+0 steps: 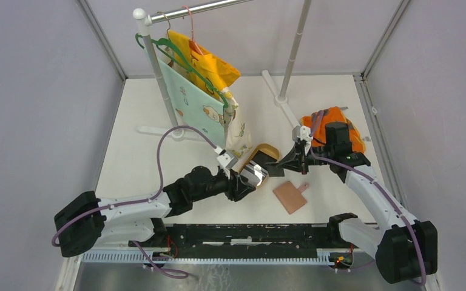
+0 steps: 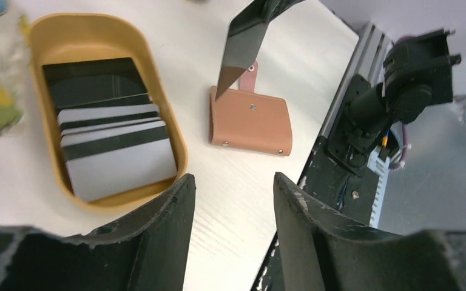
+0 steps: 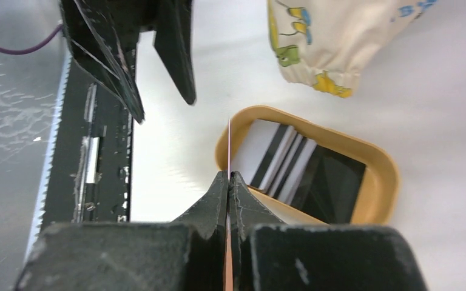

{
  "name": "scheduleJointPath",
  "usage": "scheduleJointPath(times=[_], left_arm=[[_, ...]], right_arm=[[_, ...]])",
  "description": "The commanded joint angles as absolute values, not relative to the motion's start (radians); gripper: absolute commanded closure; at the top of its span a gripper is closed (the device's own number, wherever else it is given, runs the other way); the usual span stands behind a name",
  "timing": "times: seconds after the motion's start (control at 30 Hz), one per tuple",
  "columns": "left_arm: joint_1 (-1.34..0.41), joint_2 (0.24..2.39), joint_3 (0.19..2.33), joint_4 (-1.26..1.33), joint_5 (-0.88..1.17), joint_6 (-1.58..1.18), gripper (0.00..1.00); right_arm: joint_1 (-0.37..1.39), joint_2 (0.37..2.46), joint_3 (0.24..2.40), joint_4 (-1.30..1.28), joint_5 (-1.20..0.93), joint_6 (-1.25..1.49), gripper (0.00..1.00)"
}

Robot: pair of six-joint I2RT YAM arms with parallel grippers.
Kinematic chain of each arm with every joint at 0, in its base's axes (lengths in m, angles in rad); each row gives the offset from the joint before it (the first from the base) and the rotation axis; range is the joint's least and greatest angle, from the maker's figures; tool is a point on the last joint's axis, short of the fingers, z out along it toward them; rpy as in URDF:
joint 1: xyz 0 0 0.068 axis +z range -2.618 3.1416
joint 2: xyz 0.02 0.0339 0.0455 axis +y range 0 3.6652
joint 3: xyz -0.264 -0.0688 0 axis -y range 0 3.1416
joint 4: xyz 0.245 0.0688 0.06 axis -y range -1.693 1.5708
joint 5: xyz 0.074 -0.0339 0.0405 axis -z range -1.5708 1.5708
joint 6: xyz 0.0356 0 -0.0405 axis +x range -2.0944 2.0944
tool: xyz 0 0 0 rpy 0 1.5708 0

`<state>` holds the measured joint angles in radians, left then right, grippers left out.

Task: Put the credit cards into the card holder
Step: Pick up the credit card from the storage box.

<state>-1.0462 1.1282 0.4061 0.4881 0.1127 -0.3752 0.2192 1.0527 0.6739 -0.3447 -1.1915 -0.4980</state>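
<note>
**Right pincer (image 3: 229, 177) clamped on one thin grey rectangular plastic credit card (image 2: 246, 42)**

The credit card stands on edge between the closed fingertips. From the right wrist it shows as a fine pale line, and from the left wrist as a dark grey slab. In the left wrist view its lower corner hangs over the strap tab of the small reddish-brown leather-like folding card holder (image 2: 252, 121); whether the two touch cannot be told. The card holder lies shut and flat on the white worktop (image 2: 315, 66), just beside the tan oval shallow dish (image 2: 85, 24). Further credit cards (image 2: 118, 167), white and dark with stripe bands, lie overlapped inside the dish. The left pincer (image 2: 233, 182) stands spread with nothing between its fingers, near the dish and close to the held credit card. A cream printed cloth (image 3: 334, 42) sits near the dish
</note>
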Motion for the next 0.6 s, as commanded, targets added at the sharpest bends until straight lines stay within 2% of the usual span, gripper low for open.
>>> scheduleJointPath(times=[0.0,0.1,0.23,0.33,0.43,0.47,0.57], left_arm=[[-1.051,0.999,0.328,0.533,-0.083,-0.571,0.44],[-1.05,0.969,0.309,0.443,-0.178,-0.702,0.49],[-1.051,0.967,0.299,0.426,-0.121,-0.737,0.41],[-1.087,0.986,0.292,0.481,-0.117,-0.762,0.41],[-1.302,1.07,0.408,0.395,-0.36,-0.727,0.4],[-1.424,1.129,0.492,0.31,-0.485,-0.712,0.38],[-1.6,1.359,0.75,0.07,-0.767,-0.709,0.32]], right_arm=[[0.181,1.019,0.683,-0.271,-1.143,-0.457,1.0],[0.163,1.017,0.678,-0.261,-1.118,-0.45,1.0],[0.145,1.018,0.673,-0.245,-1.095,-0.436,1.0],[0.131,1.017,0.67,-0.236,-1.069,-0.424,1.0],[0.113,1.018,0.667,-0.222,-1.045,-0.407,1.0],[0.105,1.015,0.665,-0.214,-1.037,-0.397,1.0],[0.077,1.014,0.656,-0.194,-1.026,-0.372,1.0]])
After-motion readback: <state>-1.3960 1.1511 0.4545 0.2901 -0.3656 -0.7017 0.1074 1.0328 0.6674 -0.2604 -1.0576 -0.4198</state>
